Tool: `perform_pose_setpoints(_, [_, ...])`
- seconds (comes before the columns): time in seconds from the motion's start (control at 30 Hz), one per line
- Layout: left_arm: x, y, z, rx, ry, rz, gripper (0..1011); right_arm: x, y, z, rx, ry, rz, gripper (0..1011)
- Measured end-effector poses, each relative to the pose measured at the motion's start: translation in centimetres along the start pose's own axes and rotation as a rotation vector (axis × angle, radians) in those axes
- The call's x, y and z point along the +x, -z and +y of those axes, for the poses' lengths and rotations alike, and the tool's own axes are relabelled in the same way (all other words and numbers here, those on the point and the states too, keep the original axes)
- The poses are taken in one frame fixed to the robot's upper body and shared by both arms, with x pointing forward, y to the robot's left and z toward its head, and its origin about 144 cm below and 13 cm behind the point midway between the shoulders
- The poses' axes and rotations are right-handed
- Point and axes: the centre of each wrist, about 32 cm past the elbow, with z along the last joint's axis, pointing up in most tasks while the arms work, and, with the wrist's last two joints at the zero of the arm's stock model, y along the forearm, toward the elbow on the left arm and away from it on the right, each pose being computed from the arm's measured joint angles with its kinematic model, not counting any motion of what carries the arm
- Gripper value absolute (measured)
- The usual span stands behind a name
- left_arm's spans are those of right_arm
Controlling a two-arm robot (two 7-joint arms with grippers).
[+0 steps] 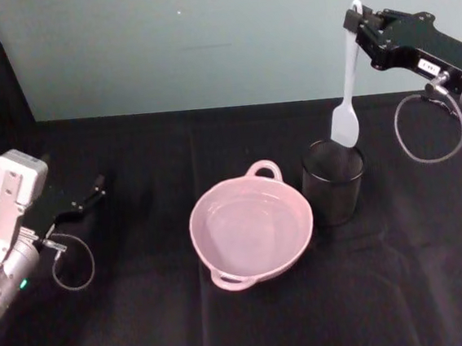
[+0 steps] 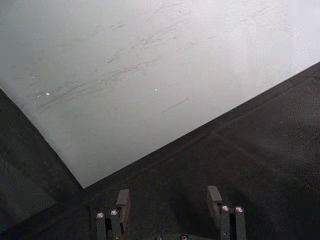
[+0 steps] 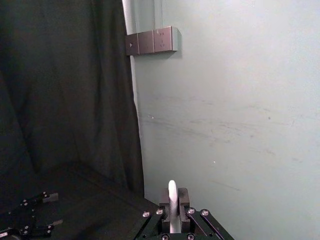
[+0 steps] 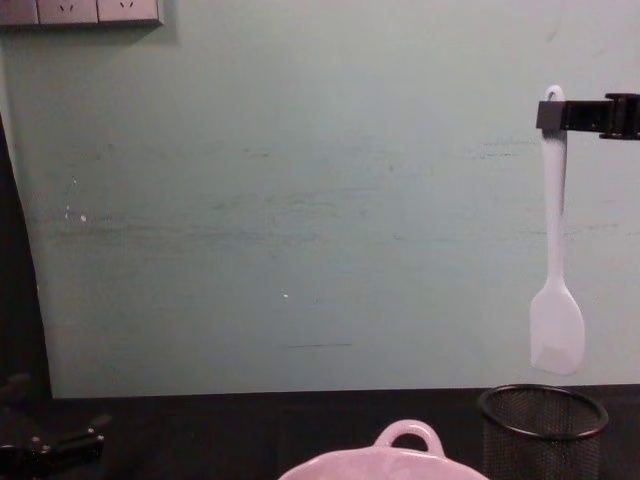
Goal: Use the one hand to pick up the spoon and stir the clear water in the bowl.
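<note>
Black table (image 1: 148,336), with the pink bowl (image 1: 201,217) sitting about mid-table. There's nothing in it but water as far as I can tell. The mesh cup (image 1: 332,200) is right next to it on the right; touching or not, can't say. The spoon (image 1: 346,88) hangs straight down over the cup, and in the chest view its head is clear of the rim. Right claw (image 1: 356,23) is pinching it at the very top of the handle, up over the back edge. Left claw (image 1: 95,188) is parked by the left edge, fingers spread, holding nothing. So I'd say the pick-up is done. What's left is swinging the spoon over to the bowl, dipping it in, and the actual stirring.
</note>
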Motion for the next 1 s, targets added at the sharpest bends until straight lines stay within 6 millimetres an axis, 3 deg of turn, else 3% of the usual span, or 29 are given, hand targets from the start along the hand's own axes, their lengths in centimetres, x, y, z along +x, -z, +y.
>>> perform_pose_setpoints(1.0, [0.0,0.0,0.0,0.0,0.0,0.0,1011,0.02,0.12,0.0,0.0,-0.001,0.003,110])
